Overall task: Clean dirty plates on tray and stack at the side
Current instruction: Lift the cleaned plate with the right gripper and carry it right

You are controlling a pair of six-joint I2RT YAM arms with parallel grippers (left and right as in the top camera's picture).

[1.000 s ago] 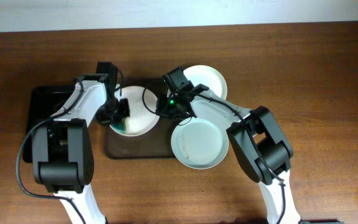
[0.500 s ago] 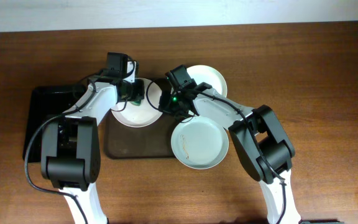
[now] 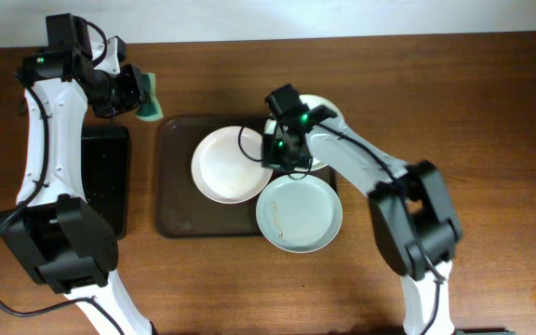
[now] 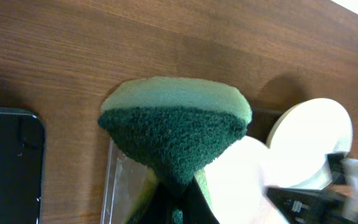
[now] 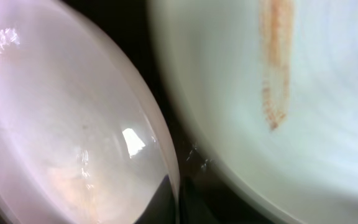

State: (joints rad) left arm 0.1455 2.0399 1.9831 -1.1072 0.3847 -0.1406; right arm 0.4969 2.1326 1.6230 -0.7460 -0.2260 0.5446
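My left gripper (image 3: 130, 93) is shut on a green sponge (image 3: 149, 97) and holds it above the bare table, up and left of the brown tray (image 3: 177, 209). In the left wrist view the sponge (image 4: 173, 127) fills the middle above the jaws (image 4: 176, 210). A white plate (image 3: 226, 166) lies on the tray. My right gripper (image 3: 282, 154) is shut on its right rim; the right wrist view shows the rim (image 5: 160, 143) running into the jaws (image 5: 178, 205). A pale green plate (image 3: 298, 216) with an orange streak (image 5: 272, 68) overlaps the tray's right edge.
Another white plate (image 3: 322, 113) lies on the tray behind the right arm, at the tray's far right corner. A black flat box (image 3: 105, 177) sits left of the tray. Bare wooden table lies to the right and front.
My left arm has lifted the sponge off the white plate and swung far up and left, off the tray. The white plate has shifted slightly right with the right gripper.
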